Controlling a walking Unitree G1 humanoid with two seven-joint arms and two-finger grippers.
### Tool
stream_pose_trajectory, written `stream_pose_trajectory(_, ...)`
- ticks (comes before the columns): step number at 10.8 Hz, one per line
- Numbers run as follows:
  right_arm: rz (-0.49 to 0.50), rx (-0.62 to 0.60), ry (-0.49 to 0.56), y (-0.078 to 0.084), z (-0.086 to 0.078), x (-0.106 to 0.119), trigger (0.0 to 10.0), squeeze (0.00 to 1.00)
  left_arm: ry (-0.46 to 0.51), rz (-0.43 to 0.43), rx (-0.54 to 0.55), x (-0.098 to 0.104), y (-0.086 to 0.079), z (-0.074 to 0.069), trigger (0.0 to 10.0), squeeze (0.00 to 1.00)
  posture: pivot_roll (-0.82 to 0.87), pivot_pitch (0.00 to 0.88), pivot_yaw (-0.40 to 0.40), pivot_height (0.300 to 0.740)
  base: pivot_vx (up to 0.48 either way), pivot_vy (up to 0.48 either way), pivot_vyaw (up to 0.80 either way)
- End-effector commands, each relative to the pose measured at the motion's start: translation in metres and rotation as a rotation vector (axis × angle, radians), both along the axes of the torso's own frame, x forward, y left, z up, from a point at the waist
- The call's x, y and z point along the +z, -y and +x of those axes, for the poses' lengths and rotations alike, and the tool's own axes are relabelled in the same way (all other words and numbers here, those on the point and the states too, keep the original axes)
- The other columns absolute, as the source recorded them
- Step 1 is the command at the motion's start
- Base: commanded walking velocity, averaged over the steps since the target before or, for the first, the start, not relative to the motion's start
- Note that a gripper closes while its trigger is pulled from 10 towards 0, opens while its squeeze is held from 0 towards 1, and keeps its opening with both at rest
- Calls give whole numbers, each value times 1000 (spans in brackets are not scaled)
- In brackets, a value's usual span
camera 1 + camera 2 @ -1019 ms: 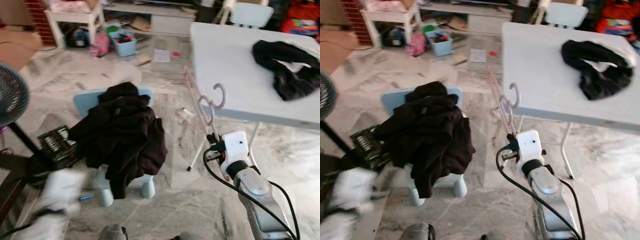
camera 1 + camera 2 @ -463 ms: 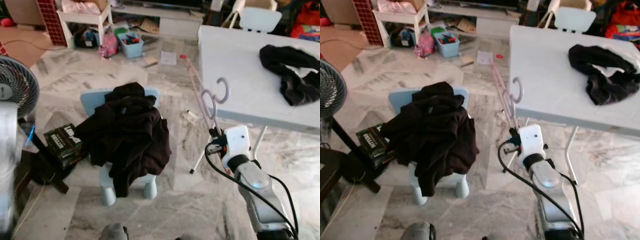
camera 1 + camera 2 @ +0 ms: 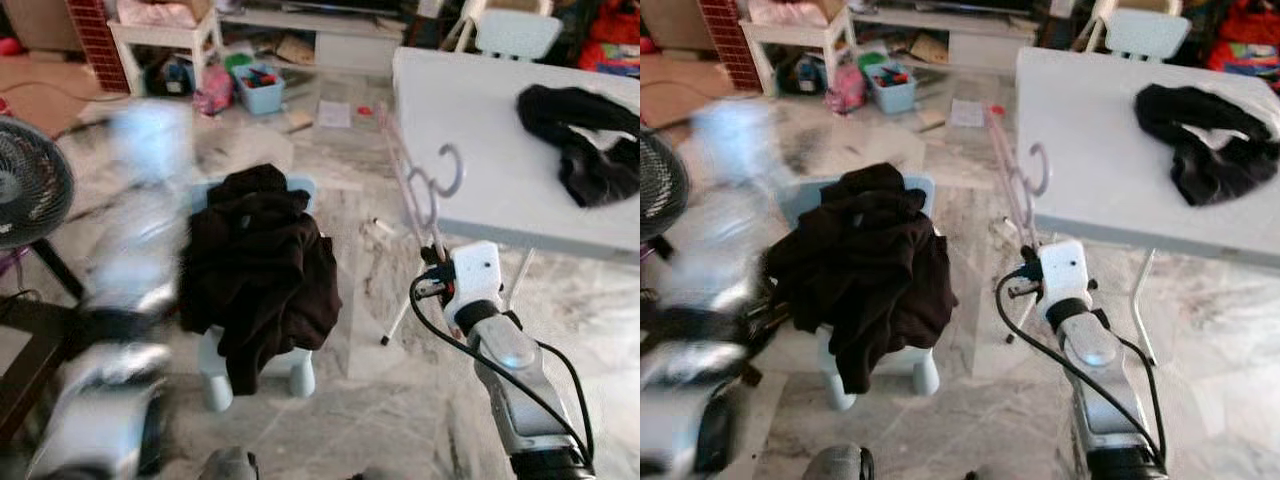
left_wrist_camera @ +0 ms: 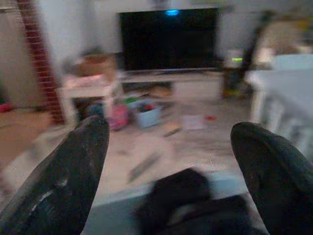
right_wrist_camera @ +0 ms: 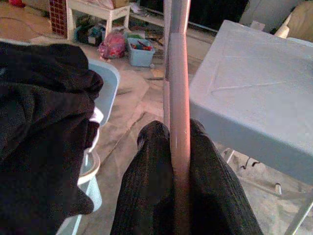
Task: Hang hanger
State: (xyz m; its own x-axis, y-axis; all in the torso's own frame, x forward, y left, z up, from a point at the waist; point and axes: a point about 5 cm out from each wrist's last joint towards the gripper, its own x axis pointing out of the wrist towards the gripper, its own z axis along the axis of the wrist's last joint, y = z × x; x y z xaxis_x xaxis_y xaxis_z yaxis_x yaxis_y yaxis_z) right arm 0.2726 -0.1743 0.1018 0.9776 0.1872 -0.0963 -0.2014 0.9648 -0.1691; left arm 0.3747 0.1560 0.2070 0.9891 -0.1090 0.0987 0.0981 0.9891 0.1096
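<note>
Right tool (image 5: 178,147) upraised, gripping hanger (image 3: 425,195).

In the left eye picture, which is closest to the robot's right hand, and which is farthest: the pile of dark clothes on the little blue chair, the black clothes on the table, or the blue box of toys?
From the right hand:
1. Pile of dark clothes on the little blue chair, to its left.
2. Black clothes on the table, ahead to its right.
3. Blue box of toys, far ahead on the floor, left.
</note>
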Motion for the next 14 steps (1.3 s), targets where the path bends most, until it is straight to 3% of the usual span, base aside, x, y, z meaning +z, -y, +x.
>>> stream_pose_trajectory(1, -8, -18, 19, 4, 2, 3, 10000, 0, -79, -10, -21, -12, 13, 6, 10000, 0, -57, 0, -29, 740, 0, 0, 0)
stream_pose_trajectory(2, -5, -19, 24, 1, 3, 4, 10000, 0, -150, -20, -52, -37, 35, 6, 10000, 0, -69, 0, -26, 740, 0, 0, 0)
stream_pose_trajectory(3, -5, -20, 25, 0, 2, 3, 10000, 0, -163, -15, -55, -52, 39, 0, 10000, 0, -76, 0, -23, 740, 0, 0, 0)
stream_pose_trajectory(4, -1, -25, 26, 0, 1, 3, 10000, 0, -206, -20, 14, -79, 30, -15, 10000, 0, -80, 0, -24, 740, 0, 0, 0)
stream_pose_trajectory(5, -1, -25, 23, 0, -1, 2, 10000, 0, -199, 10, 62, -92, 20, -31, 10000, 0, -68, 0, -30, 740, 0, 0, 0)
stream_pose_trajectory(7, -1, -20, 19, 0, -1, 1, 10000, 0, -179, 38, 113, -101, 5, -55, 10000, 0, -31, 0, -44, 740, 0, 0, 0)
stream_pose_trajectory(9, 5, 1, 3, -3, -6, -2, 10000, 0, -210, 88, 142, -110, -15, -101, 10000, 0, -6, 0, -58, 740, 0, 0, 0)
stream_pose_trajectory(10, 6, 6, -6, -3, -10, -4, 10000, 0, -252, 69, 111, -115, -20, -115, 10000, 0, -3, 0, -63, 740, 0, 0, 0)
stream_pose_trajectory(12, 3, 8, -14, -2, -14, -5, 10000, 0, -272, 81, 104, -118, -27, -127, 10000, 0, -3, 0, -66, 740, 0, 0, 0)
stream_pose_trajectory(13, 1, 7, -16, -2, -16, -5, 10000, 0, -292, 125, 191, -119, -38, -138, 10000, 0, -3, 0, -66, 740, 0, 0, 0)
stream_pose_trajectory(14, -3, 3, -16, 1, -17, -4, 10000, 0, -319, 121, 303, -119, -50, -157, 10000, 0, 1, 0, -62, 740, 0, 0, 0)
